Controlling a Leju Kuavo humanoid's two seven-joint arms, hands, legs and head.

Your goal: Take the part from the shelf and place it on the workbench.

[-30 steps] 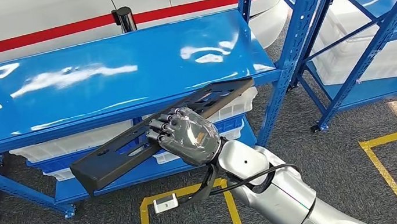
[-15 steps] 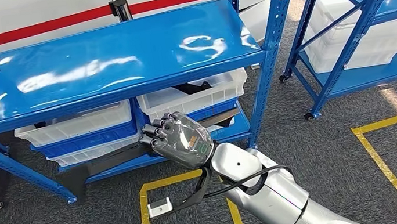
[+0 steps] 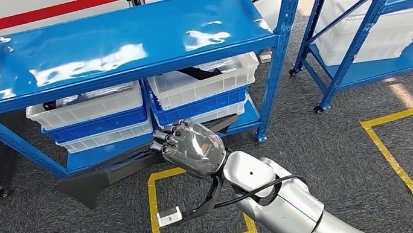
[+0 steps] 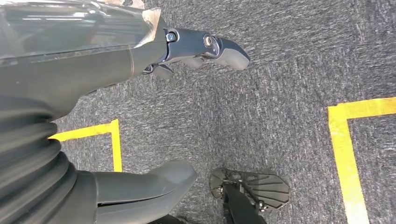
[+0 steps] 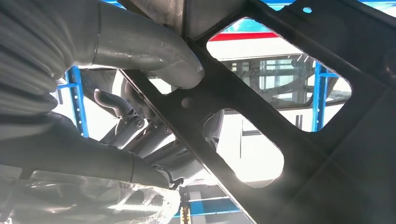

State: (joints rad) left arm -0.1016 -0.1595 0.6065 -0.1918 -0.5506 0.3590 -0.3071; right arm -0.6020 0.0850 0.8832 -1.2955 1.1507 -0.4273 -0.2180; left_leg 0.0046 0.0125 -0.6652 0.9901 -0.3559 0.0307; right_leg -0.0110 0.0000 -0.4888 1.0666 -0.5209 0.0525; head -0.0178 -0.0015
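My right hand [image 3: 191, 146] grips a long flat black part [image 3: 108, 172] with cut-out openings near its middle, holding it low in front of the blue shelf [image 3: 121, 46]. The part runs from lower left to upper right, past the hand towards the bottom shelf. Seen from the right wrist, the part [image 5: 289, 93] crosses close to the camera, with the thumb [image 5: 154, 51] pressed on one face and the fingers [image 5: 140, 140] on the other. My left hand [image 4: 116, 60] hangs over the grey carpet with its fingers apart and nothing in it.
White and blue bins [image 3: 91, 117] sit under the blue top shelf, one holding another black part [image 3: 201, 71]. A second blue rack [image 3: 384, 12] with white bins stands to the right. Yellow tape squares [image 3: 164, 220] mark the carpet. A small white box [image 3: 168, 217] is fixed on a black bracket at my right wrist.
The whole view has shifted back from the shelf, so the camera moved. The black part now sits lower in the view, below shelf-top height, still held by my right hand.
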